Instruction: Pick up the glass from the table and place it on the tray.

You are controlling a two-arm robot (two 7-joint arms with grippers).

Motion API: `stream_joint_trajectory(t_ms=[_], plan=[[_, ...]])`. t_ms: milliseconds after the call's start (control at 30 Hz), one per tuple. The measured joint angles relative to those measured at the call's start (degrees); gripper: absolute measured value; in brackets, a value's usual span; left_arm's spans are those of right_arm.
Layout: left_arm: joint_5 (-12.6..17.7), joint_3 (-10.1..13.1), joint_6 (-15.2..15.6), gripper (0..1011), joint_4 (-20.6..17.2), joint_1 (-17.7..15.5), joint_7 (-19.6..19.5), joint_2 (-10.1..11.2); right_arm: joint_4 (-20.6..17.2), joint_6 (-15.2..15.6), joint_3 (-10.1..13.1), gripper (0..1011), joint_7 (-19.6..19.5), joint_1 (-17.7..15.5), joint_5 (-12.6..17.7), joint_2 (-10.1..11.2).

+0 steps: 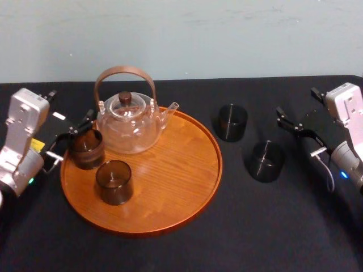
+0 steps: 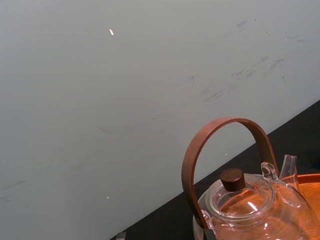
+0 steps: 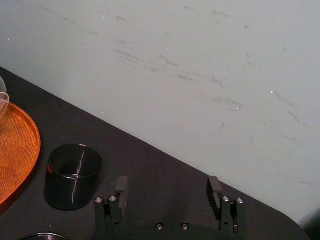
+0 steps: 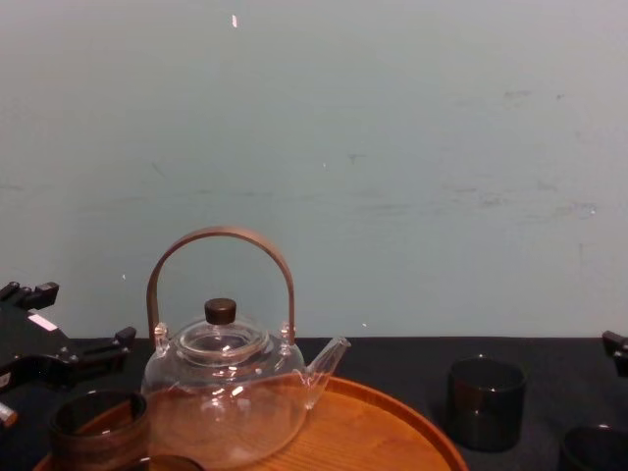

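You have the rim glass (image 1: 86,148) and front glass (image 1: 114,181) on the tray (image 1: 170,170), left pincer (image 1: 75,136) spread apart beside the rim glass, but I judge the far glass (image 1: 231,122) and near glass (image 1: 266,161), on the counter (image 1: 283,226) by your parted right pincer (image 3: 167,181), are left to move.

Left of the tray (image 1: 181,170), the left arm (image 1: 22,136) had a boxy silver-grey shell with a yellow label (image 1: 37,144) and a small green light (image 1: 31,181). It ended in the black left gripper (image 1: 76,133). Right of the tray, the right arm (image 1: 349,113) wore the same grey shell, with a blue light (image 1: 344,174) and a thin pale cable (image 1: 328,170). The black right gripper (image 3: 167,187) had flat, blocky fingers (image 3: 214,184) with silver screw heads (image 3: 225,199) at their bases.
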Motion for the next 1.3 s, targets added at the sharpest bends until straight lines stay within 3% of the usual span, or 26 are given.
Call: stream_joint_trajectory(t_ms=[1300], plan=[[0.00, 0.00, 0.00, 1001, 0.00, 0.00, 0.00, 0.00, 0.00, 0.00, 0.00, 1002, 0.00, 0.00, 0.00, 0.00]])
